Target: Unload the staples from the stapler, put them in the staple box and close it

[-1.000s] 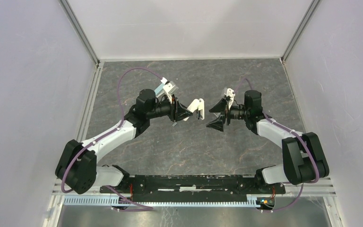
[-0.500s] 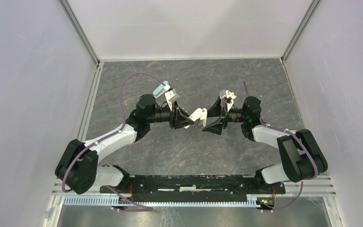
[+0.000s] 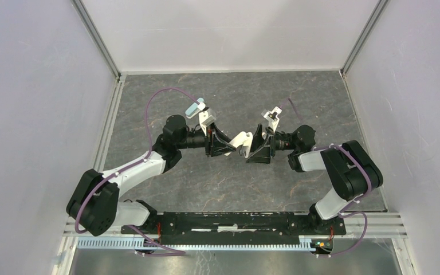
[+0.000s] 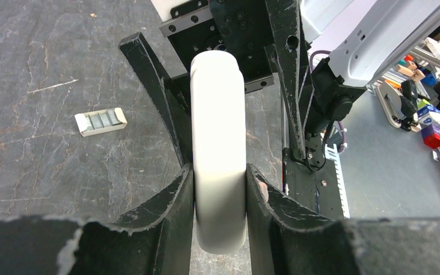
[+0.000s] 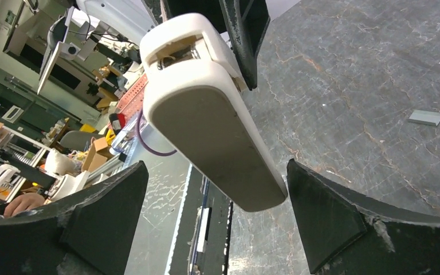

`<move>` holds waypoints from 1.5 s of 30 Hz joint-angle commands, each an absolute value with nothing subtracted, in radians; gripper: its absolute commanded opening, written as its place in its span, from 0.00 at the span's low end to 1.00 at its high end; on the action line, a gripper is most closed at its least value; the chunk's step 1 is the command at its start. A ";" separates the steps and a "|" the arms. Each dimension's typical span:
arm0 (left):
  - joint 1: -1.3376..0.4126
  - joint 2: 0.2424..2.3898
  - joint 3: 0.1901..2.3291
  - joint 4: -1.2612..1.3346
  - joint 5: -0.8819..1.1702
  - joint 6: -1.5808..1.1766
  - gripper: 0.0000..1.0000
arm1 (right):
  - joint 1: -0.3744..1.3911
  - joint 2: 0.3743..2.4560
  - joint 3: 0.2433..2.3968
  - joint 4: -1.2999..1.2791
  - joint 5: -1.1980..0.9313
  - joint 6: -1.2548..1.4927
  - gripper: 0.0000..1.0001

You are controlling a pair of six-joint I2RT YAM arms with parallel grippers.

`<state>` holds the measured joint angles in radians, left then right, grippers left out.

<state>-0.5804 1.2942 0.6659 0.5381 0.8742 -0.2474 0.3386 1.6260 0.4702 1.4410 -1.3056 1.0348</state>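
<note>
The white oblong thing (image 4: pixel 217 114) is gripped between the narrowly parted fingers of the left claw (image 4: pixel 220 172), above the desk (image 4: pixel 34 69). The right claw (image 5: pixel 216 166) is spread wide around its free end, untouched. A small grey block is seen lying flat on the desk, apart from both.

The long white oblong plastic body (image 4: pixel 217 143) sits between the 2 fingers of the left gripper (image 4: pixel 220 177), held above the middle of the dark stone-patterned tabletop (image 3: pixel 206 183). Its free end reaches rightward into the gap of the right gripper (image 5: pixel 216 166), apart from both spread fingers. The small stubby grey block with whitish ends (image 4: pixel 100 121) lies flat on the tabletop, well apart from the body (probably on its far side, since the overhead view does not show it).
</note>
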 commanded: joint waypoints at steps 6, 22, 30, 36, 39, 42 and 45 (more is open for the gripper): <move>-0.586 1.289 0.657 0.736 0.955 -0.362 0.02 | 0.342 1.590 0.471 1.894 -1.290 1.007 0.96; -0.585 1.325 0.686 0.695 0.962 -0.356 0.02 | 0.340 1.547 0.484 1.872 -1.325 0.948 0.41; -0.585 1.225 0.731 0.307 0.784 -0.063 0.02 | 0.343 1.353 0.631 0.515 -1.116 -0.149 0.15; -0.592 1.169 0.703 0.119 0.563 0.078 0.02 | 0.470 1.446 0.845 -0.163 -0.721 -0.685 0.12; -0.619 1.176 0.679 0.042 0.394 0.121 0.02 | 0.484 1.505 0.869 -0.210 -0.626 -0.744 0.11; -0.636 1.191 0.642 0.015 0.298 0.121 0.02 | 0.488 1.525 0.877 -0.224 -0.553 -0.767 0.11; -0.641 1.204 0.605 0.021 0.250 0.098 0.02 | 0.496 1.539 0.879 -0.231 -0.485 -0.785 0.11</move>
<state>-0.6460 1.1988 0.6384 0.0746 0.4244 0.0998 0.5095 1.5307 0.8524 -0.1421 -0.7223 -0.6422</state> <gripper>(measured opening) 0.408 0.402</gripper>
